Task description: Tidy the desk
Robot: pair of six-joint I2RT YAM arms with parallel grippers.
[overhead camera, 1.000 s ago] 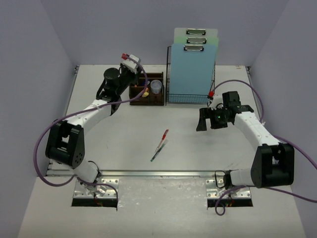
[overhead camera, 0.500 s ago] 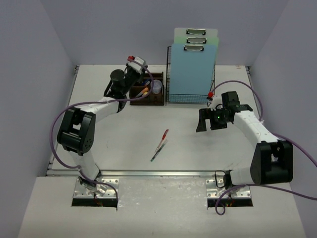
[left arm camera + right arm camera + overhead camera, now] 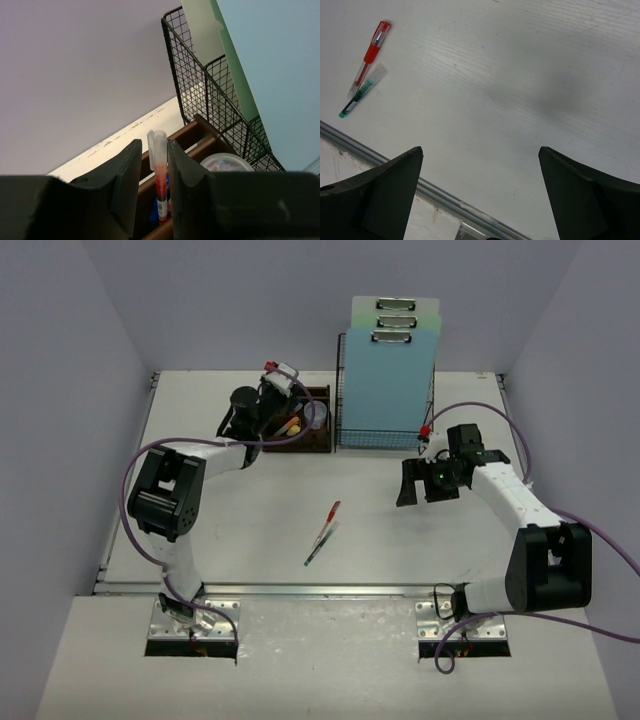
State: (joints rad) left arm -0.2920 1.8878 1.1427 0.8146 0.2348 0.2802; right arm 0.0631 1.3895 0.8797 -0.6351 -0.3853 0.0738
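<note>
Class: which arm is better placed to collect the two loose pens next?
Right. The right gripper hangs open over the desk, with the red pen and green pen in its wrist view. The left gripper is at the wooden organizer, an orange pen between its fingers.

The left arm [image 3: 165, 495] and right arm [image 3: 548, 570] are built of white links joined by bulky black joint housings, and each is bolted to a metal mounting plate [image 3: 222, 630]. Purple cables [image 3: 480, 404] are looped along both arms, and the fingers [image 3: 125, 180] are seen as dark, matte wedges.
</note>
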